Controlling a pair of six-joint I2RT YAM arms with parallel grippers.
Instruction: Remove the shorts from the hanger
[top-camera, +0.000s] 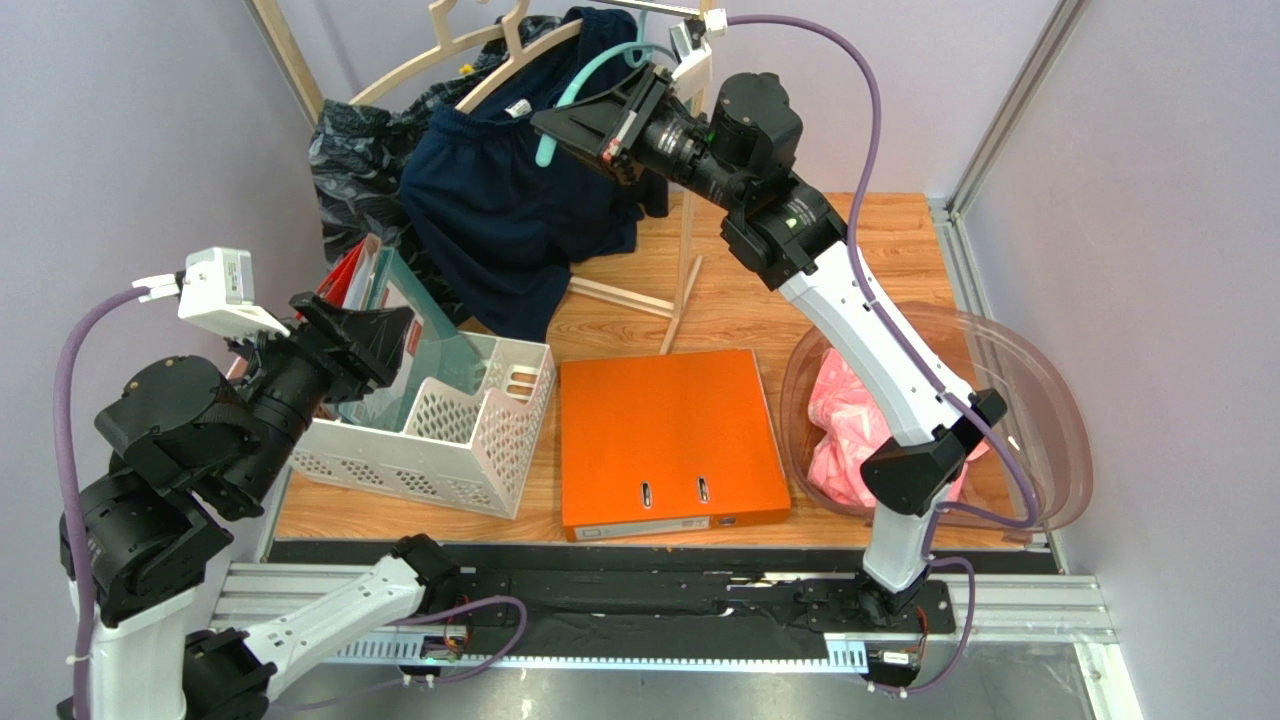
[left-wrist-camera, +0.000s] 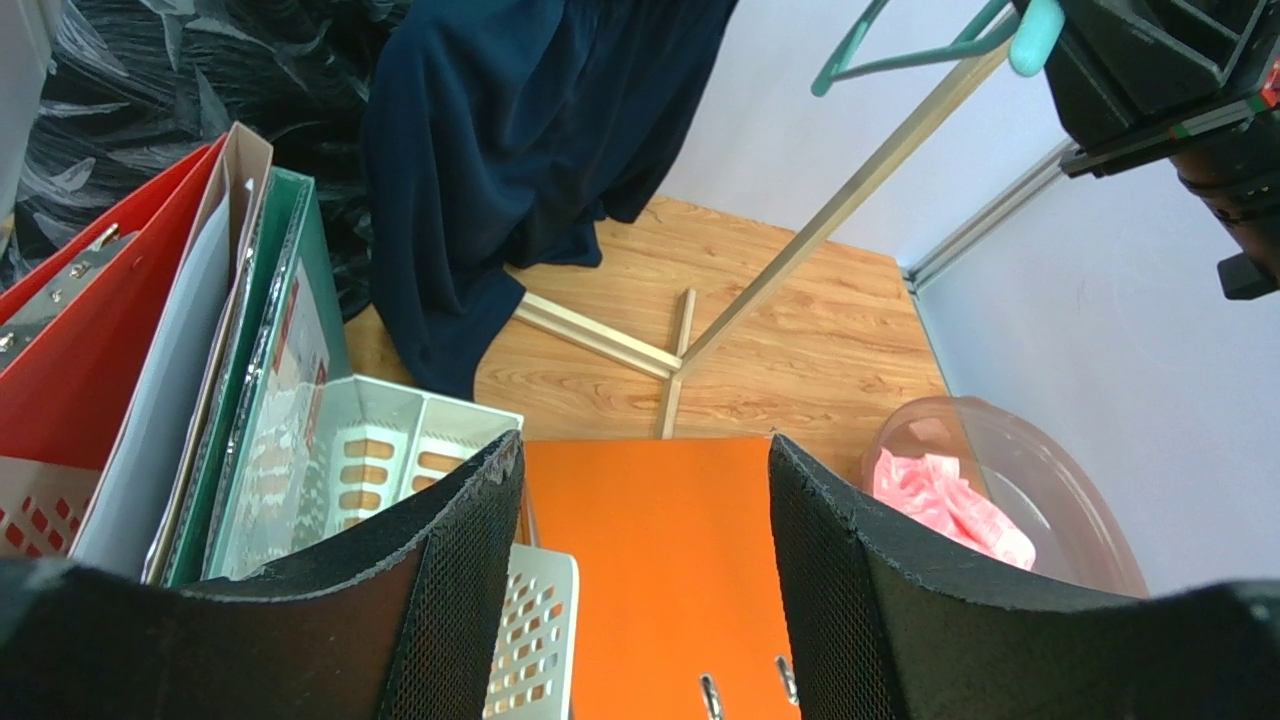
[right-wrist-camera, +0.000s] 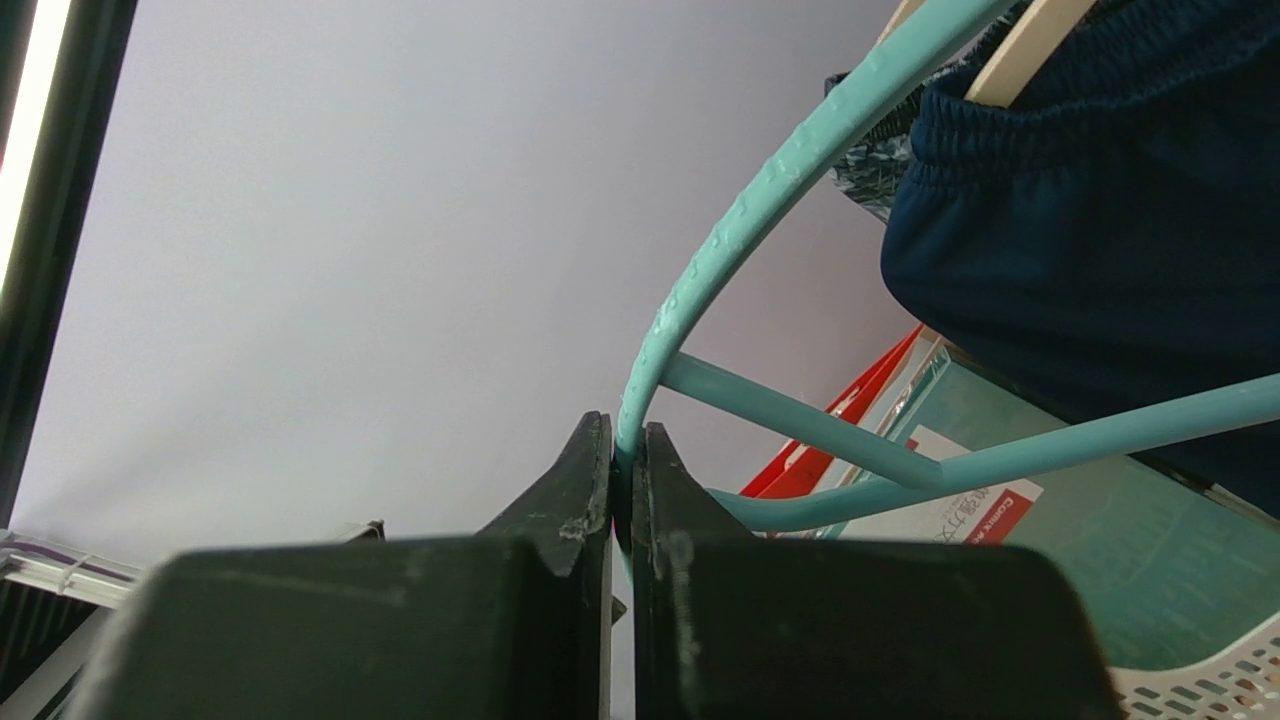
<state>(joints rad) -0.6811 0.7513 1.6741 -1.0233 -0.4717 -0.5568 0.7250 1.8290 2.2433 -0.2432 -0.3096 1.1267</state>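
Observation:
The pink shorts (top-camera: 845, 428) lie crumpled inside a clear plastic bin (top-camera: 1052, 393) at the right of the table, apart from the hanger; the left wrist view shows them too, the shorts (left-wrist-camera: 950, 504) low in the bin (left-wrist-camera: 1070, 495). The thin teal hanger (top-camera: 595, 68) is bare and held up at the back. My right gripper (top-camera: 583, 129) is shut on it, and in the right wrist view the teal hanger (right-wrist-camera: 751, 210) runs down between the closed jaws of the gripper (right-wrist-camera: 628, 453). My left gripper (top-camera: 364, 336) stands open and empty over the white basket; its fingers (left-wrist-camera: 451, 600) frame the orange binder.
An orange binder (top-camera: 670, 443) lies flat at the table's middle. A white basket (top-camera: 451, 438) with red and green folders stands at the left. Dark navy shorts (top-camera: 511, 195) hang on a pale wooden hanger (top-camera: 451, 45) at the back. Wooden rack sticks (top-camera: 679, 293) cross behind the binder.

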